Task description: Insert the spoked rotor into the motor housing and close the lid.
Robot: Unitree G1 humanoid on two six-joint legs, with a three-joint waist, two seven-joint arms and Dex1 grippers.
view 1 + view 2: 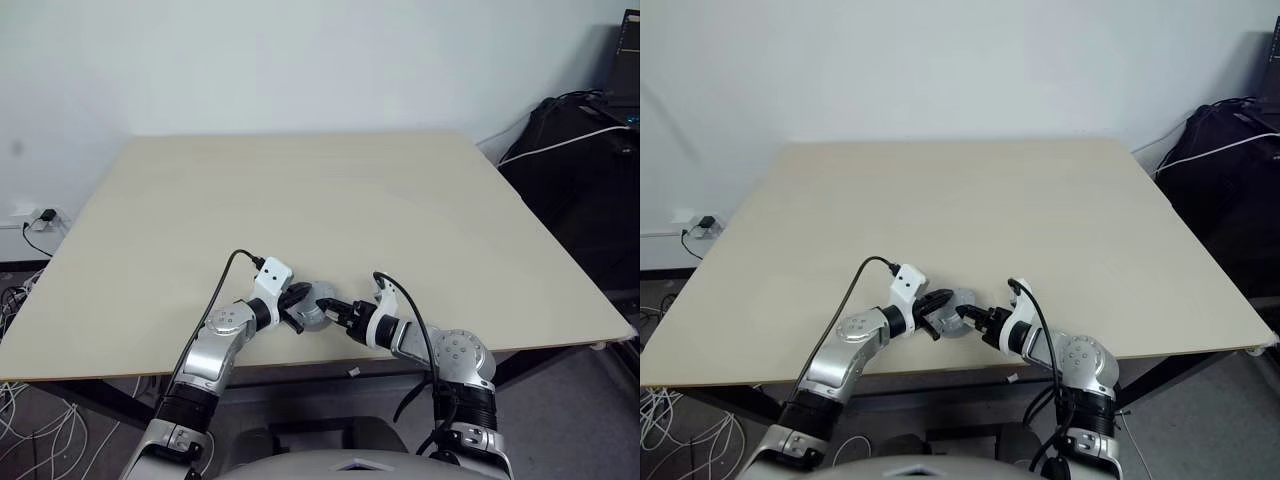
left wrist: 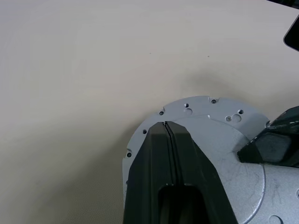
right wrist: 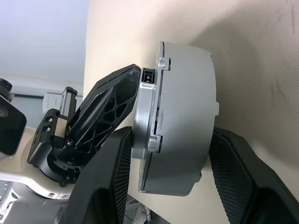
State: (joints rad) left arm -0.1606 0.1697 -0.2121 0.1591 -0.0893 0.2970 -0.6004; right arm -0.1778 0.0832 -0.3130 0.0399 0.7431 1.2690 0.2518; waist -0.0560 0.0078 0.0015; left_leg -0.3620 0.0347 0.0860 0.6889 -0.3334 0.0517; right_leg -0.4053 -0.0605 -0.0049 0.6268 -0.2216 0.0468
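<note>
Our arms are silver-grey metal with round joint housings and black sleeves near the shoulders. Each wrist carries a white camera block fed by a black cable. Our left gripper [image 1: 297, 308] and right gripper [image 1: 340, 312] have black fingers, latticed along the sides.

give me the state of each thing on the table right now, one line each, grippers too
motor housing: lid on, held roughly flat at the table's near edge by the right gripper, with the left on its lid
lid: flat silver plate seated on the housing's face
left gripper: shut, fingers pressed flat against the lid
right gripper: closed on the motor housing, one finger on each side
table: bare wood top
</note>
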